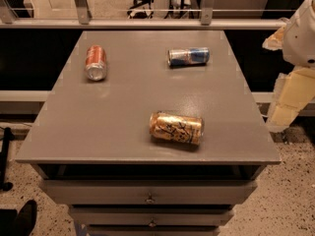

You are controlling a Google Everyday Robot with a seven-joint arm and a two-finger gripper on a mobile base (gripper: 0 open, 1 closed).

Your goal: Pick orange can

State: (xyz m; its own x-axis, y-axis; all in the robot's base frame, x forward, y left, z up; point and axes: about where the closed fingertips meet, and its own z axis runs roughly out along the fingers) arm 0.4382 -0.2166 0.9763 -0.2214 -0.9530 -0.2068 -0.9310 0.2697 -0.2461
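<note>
far left, off the table: dark stand on speckled floor, cut by the frame edge. next, grey table with a flat matte top, seen from above and in front; drawers stacked below the front edge, small knob at the middle of the top one. on the far left part of the top: red-orange can, lying on its side, silver top turned toward the camera, long axis running roughly front to back. well apart from it, toward the far right corner: slim blue-and-silver can, also on its side, long axis left to right. nearer the front edge and a little right of centre: orange can, golden metallic, dark scribbled lettering on a pale patch, lying on its side, long axis left to right with the right end slightly nearer the camera, resting on the bare top, touching neither other can, nothing gripping it. behind the table: metal railing across the whole width. far right, beyond the table's right edge: white arm entering from the upper corner, with the gripper as pale yellowish blocks hanging below it, beside the table and not over it, well apart from the orange can. spread or pressed together: cannot tell.
</note>
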